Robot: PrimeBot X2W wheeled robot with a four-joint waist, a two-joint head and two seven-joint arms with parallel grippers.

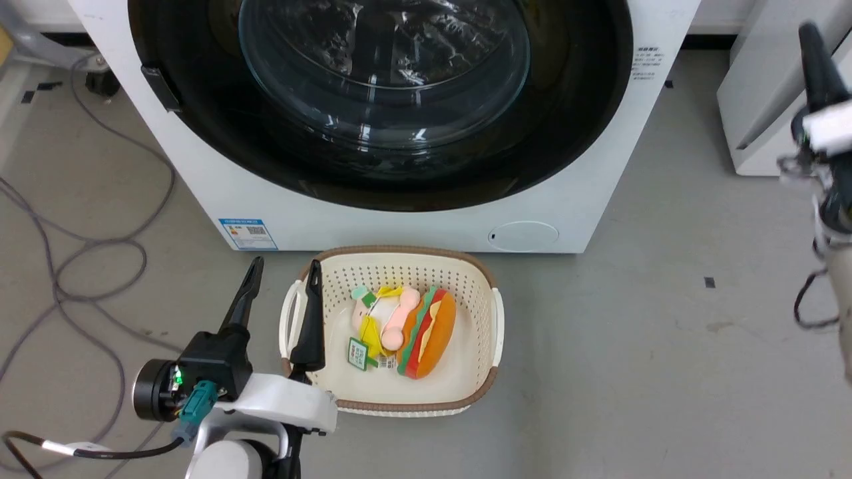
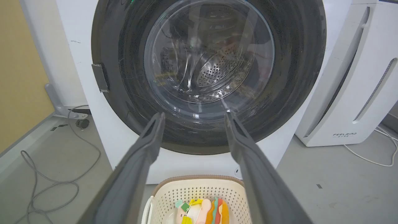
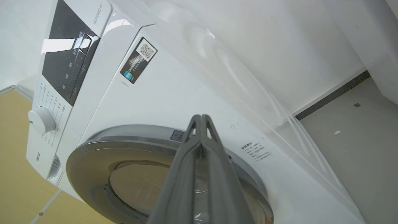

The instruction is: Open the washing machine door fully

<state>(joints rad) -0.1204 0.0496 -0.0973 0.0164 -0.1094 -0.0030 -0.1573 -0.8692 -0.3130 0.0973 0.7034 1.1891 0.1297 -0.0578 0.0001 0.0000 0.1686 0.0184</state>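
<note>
Nearest the lens, the left hand (image 1: 285, 263) hovers low beside the near-left rim of the basket (image 1: 489, 386), fingers spread as wide as they go and holding nothing. It looks parked clear of the door's swing. The basket, with a plush burger (image 1: 432, 332) in it, sits on the floor just before the washing machine (image 1: 599, 199), probably for loading afterwards. Its washing machine door (image 1: 379, 166) lies flush against the front, apparently shut. The right hand (image 3: 201, 117) is off to the right of the door with its fingers pinched together and empty, seemingly ready to hook the edge.
</note>
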